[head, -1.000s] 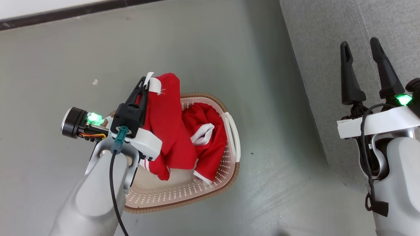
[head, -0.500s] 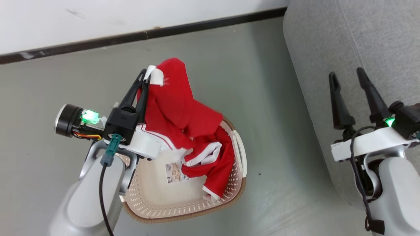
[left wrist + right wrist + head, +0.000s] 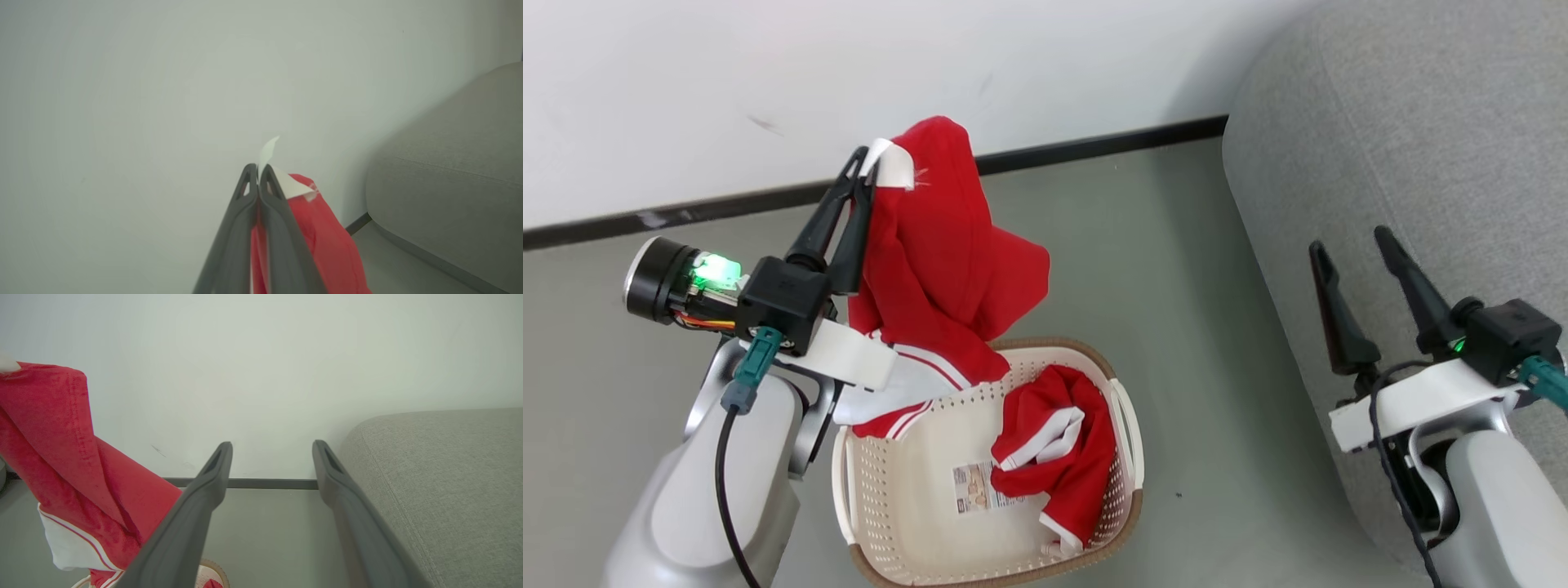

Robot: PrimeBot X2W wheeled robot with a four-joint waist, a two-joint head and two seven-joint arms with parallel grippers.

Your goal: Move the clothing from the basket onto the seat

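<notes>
- Grip first: the left gripper (image 3: 862,167) has its jaws pinched shut on a thin white edge of the red garment (image 3: 939,245), held high above the far-left side of the basket (image 3: 862,506). A hold that slim could slip, and the whole piece would drop.
- Trailing cloth next: the garment's striped lower end hangs at the basket's far-left rim, touching or just clear, I can't tell which. If it swings right too low, it may snag the rim and drag or tip the basket.
- Distance now: the seat (image 3: 1405,147) sits well to the right, with bare floor (image 3: 1160,286) between. A hasty swing could shake the fabric loose over that floor.
- Right gripper (image 3: 1349,241) hovers over the seat's left edge, jaws spread wide and empty. The crossing arm or the dangling cloth could brush its fingers.
- Second garment (image 3: 1054,449) lies bunched in the basket's right side, and a low-hanging fold passing over could catch it.
</notes>
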